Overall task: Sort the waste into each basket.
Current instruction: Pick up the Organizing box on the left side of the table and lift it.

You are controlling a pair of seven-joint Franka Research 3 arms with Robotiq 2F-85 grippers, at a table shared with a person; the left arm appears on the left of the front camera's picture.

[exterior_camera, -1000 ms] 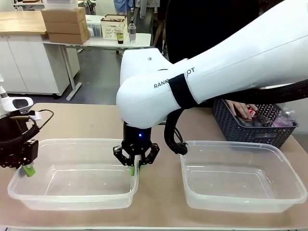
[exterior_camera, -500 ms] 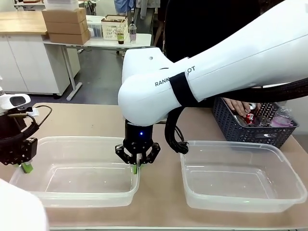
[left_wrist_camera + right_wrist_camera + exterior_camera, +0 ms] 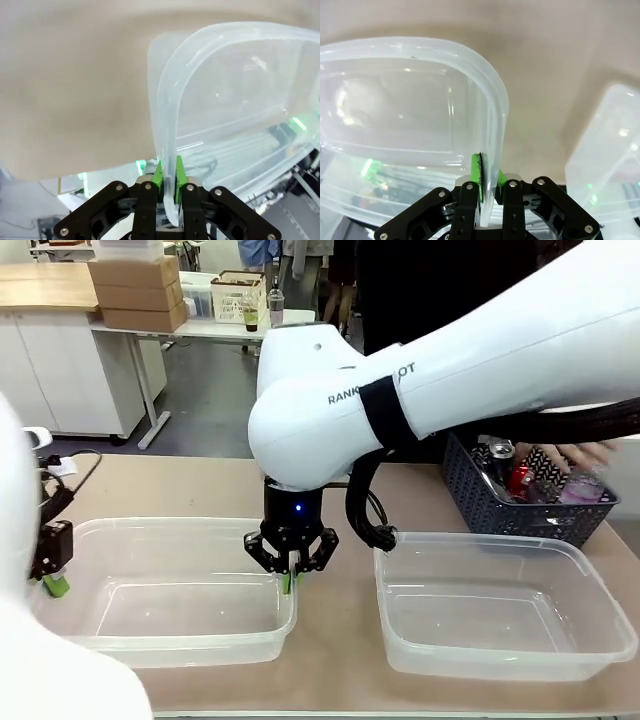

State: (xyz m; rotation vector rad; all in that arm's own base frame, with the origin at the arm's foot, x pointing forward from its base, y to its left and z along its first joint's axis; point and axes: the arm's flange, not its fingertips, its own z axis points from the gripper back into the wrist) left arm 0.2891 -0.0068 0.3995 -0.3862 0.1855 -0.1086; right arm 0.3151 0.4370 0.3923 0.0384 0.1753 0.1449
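Observation:
Both grippers hold the left clear basket (image 3: 170, 644) by its short ends. My left gripper (image 3: 54, 582) is shut on the left rim, my right gripper (image 3: 290, 578) on the right rim. In the left wrist view the green pads of the left gripper (image 3: 168, 176) pinch the basket's rim (image 3: 164, 100). In the right wrist view the right gripper (image 3: 488, 181) clamps the rim (image 3: 492, 90) the same way. The second clear basket (image 3: 480, 541) sits to the right with nothing in it. The waste, a red can (image 3: 518, 480) and a clear bottle (image 3: 580, 486), lies in a dark lattice basket (image 3: 500, 510).
A person's hand (image 3: 588, 453) reaches over the dark lattice basket at the back right. My right arm's large white body (image 3: 400, 400) spans the middle of the table. The second clear basket (image 3: 605, 145) lies close beside the held one. Bare tan tabletop (image 3: 180, 490) lies behind.
Both grippers have closed fully on the left basket's rims. The basket has shifted a little to the right and away from the table's front edge. The person's hand moved to the right.

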